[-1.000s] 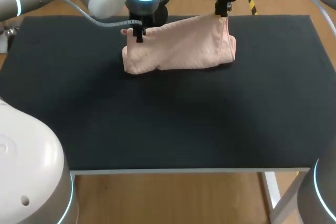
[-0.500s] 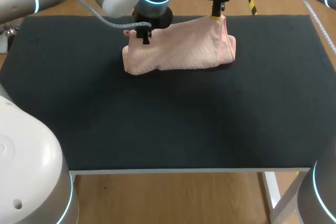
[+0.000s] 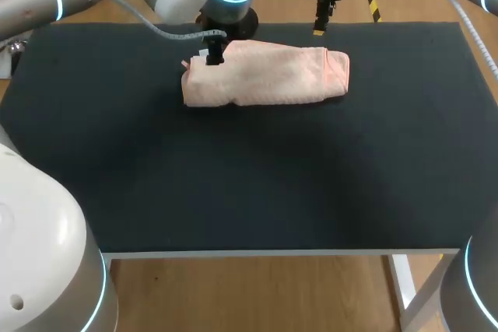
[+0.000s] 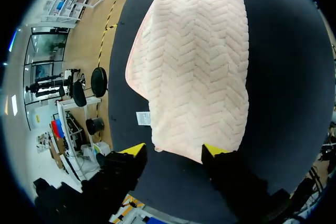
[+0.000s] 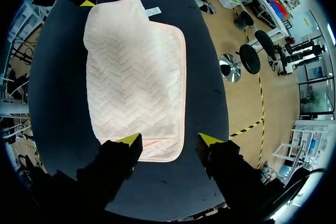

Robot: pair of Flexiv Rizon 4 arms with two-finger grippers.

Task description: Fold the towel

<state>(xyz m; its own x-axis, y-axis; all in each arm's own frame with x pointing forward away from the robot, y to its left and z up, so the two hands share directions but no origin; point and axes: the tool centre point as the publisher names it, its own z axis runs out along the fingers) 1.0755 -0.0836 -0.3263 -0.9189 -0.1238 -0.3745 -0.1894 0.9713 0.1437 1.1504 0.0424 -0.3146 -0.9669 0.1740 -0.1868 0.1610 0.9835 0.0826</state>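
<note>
Towel (image 3: 264, 75), one, pink, is lying folded flat near the far edge of the black table (image 3: 249, 184), showing one small white label (image 4: 143, 118) whose print I am finding too small to read. I am keeping two grippers over its ends, the left gripper (image 3: 212, 52) and the right gripper (image 3: 320, 27), each standing with fingers spread wide and gripping nothing.

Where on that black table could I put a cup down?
Bare: the table between the towel and its near edge, and both ends beside the towel. Crowded: the far edge, where the left gripper and right gripper hang at the towel.
</note>
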